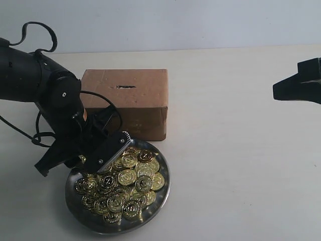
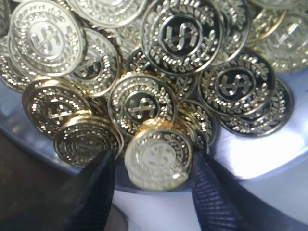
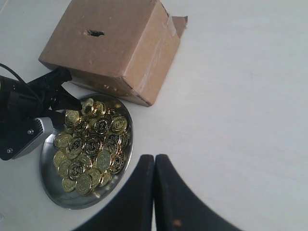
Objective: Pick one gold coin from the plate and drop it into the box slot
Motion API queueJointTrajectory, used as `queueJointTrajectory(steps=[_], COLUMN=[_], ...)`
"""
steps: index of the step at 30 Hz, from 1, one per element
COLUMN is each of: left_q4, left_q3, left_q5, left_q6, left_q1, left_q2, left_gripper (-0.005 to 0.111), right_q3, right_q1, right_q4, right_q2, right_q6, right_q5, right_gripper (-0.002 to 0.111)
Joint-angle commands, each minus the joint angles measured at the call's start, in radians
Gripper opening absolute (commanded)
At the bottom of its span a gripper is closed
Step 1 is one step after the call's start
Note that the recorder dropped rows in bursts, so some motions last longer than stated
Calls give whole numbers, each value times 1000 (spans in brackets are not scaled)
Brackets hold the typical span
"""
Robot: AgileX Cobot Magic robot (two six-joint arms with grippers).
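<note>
- The left gripper (image 2: pixel 153 162) is at the left of the exterior view, low over the far-left part of the plate (image 1: pixel 80 211).
- Its two black fingers (image 2: pixel 98 190) are part open around one gold coin (image 2: pixel 159 156), which stands at the plate's rim.
- The plate is lower centre-left on the pale counter (image 1: pixel 241 150) and carries a heap of gold coins (image 1: pixel 128 178).
- The brown cardboard box (image 1: pixel 145 108) is just above the plate, very near its rim.
- The box slot (image 1: pixel 125 86) is a short dark slit in the top face of the box.
- The right gripper (image 3: pixel 154 166) hangs at the right edge, well apart from the box, with its fingers pressed together and nothing between them.
</note>
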Motion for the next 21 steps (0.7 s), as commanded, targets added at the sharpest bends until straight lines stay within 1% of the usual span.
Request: queueJointTrajectory(steps=[1, 21], left_q4=[2, -29], left_q3=[2, 2], left_q5=[-3, 4], left_q6=[-1, 41], left_q1=[3, 1], left_q2=[-1, -1], left_gripper=[49, 48], right_q3=[-5, -5], right_q1=[-5, -5], right_q4=[12, 11], right_q2=[0, 0], right_q6=[-13, -16], right_q5=[-7, -7], right_gripper=[0, 0])
